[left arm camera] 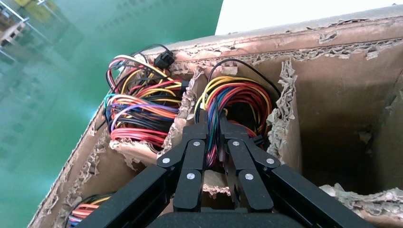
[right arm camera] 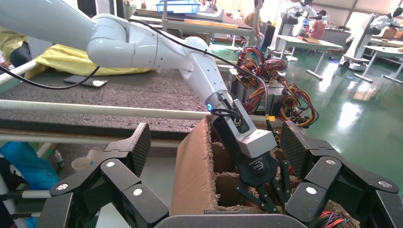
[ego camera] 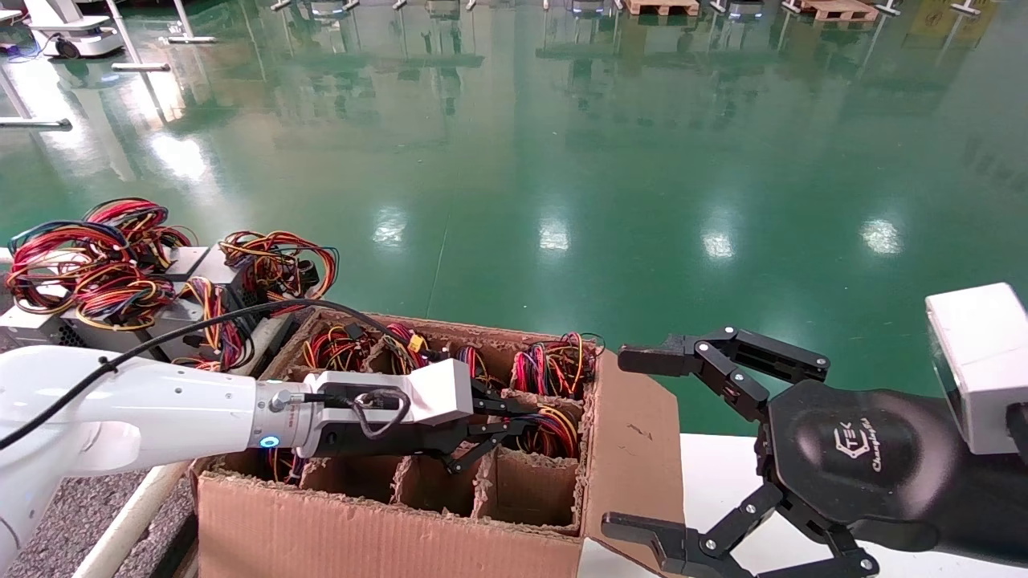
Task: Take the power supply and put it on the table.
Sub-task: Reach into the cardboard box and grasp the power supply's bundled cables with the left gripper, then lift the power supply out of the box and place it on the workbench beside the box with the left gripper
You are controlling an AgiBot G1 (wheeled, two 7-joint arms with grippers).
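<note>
Pinching wire loop [left arm camera: 236,102] of supply [ego camera: 552,432] with left claw [ego camera: 514,421], inside middle-right cell of box [ego camera: 385,522]. Metal body hidden below wires. Likely heavy, rigid; wires soft, slippery, may slide or strain under load. Better hold on casing edge. Right claw [ego camera: 654,441] spread wide, idle right of box. Felt surface [ego camera: 72,514] near left.
</note>
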